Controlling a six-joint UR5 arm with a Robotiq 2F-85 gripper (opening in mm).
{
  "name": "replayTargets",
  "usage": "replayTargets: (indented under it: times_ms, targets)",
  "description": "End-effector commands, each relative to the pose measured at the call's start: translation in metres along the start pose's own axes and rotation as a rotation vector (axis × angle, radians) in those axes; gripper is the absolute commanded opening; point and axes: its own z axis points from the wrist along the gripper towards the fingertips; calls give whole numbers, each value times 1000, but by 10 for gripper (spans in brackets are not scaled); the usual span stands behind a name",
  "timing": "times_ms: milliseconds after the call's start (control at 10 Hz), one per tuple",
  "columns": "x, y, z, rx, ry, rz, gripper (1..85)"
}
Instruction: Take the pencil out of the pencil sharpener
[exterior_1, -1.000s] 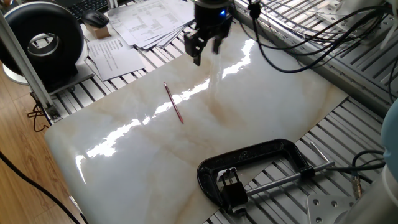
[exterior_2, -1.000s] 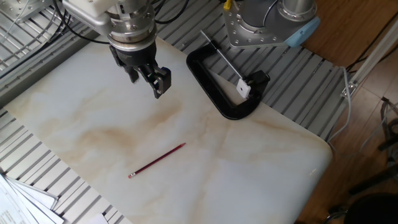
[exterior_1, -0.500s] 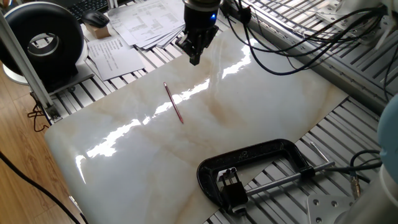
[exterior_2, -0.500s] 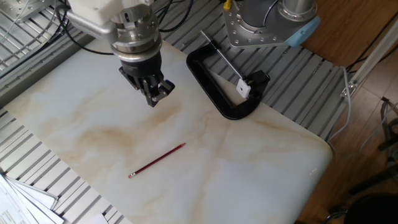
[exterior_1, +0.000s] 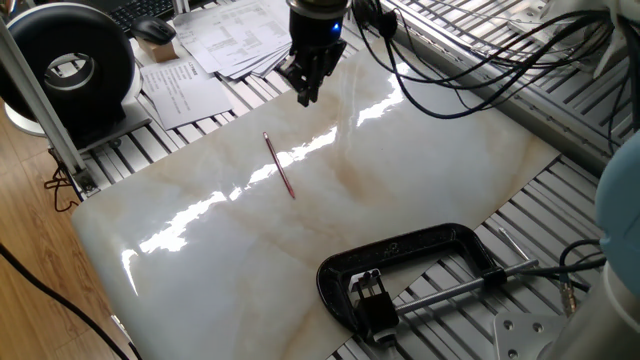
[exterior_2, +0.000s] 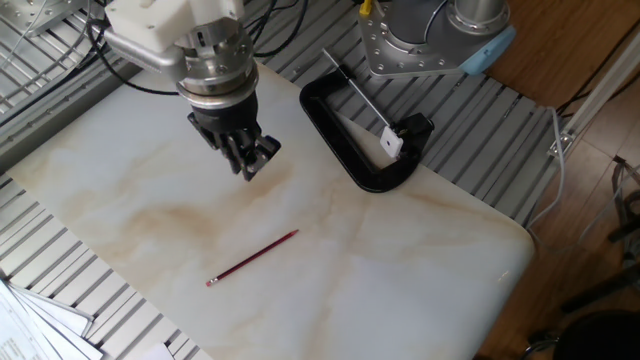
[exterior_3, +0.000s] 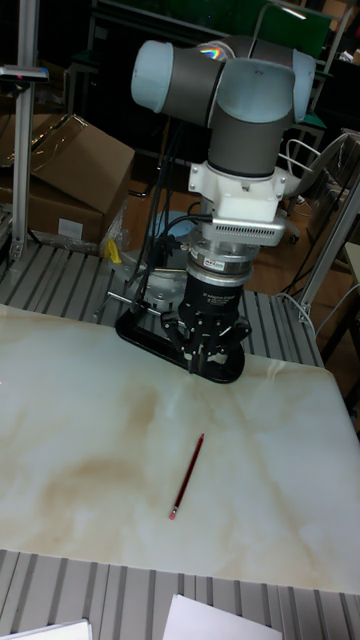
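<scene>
Fingers of our gripper (exterior_2: 247, 163) are drawn close together with nothing between them, hanging above the tabletop (exterior_2: 400, 260) and well apart from anything we could grasp. Taking the pencil (exterior_2: 252, 258) as our landmark, the gripper sits up and away from it toward the far edge, seen also in the other fixed camera (exterior_1: 304, 88) and from the front (exterior_3: 204, 362).

The pencil lies flat and bare on the marble-look surface, quite free; in the tall view (exterior_3: 187, 475) it lies just in front of the gripper. We judge it light, stiff and thin, apt to roll or skid on so glossy a slab, and best pinched across its middle with the fingers set square to its length.

The pencil sharpener (exterior_1: 372, 296) sits well beyond the pencil, held at the jaw of the black C-clamp (exterior_1: 420, 252) near the tabletop's corner, with no pencil in it that we can see.

Around the pencil the slab is smooth and reflective, streaked with glare. Past its edges we see ribbed aluminium framing, loose papers (exterior_1: 235, 35), cables, and a ring-shaped black roll (exterior_1: 68, 70)
</scene>
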Motion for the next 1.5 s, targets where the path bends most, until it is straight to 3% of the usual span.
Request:
replayTargets:
  times_ms: [0,200,300,400,600,800,1100,1300,1400]
  targets:
    - [-26,6,20,32,0,43,297]
    - [-31,10,17,44,5,41,290]
    - [-18,8,2,53,31,34,217]
    - [-14,5,2,64,46,31,103]
    - [-22,16,3,19,18,5,103]
    - [-26,19,3,8,2,-1,13]
    - [-31,31,2,-41,-18,32,13]
    - [-42,27,12,-4,-20,50,207]
    - [-53,25,27,18,-22,48,367]
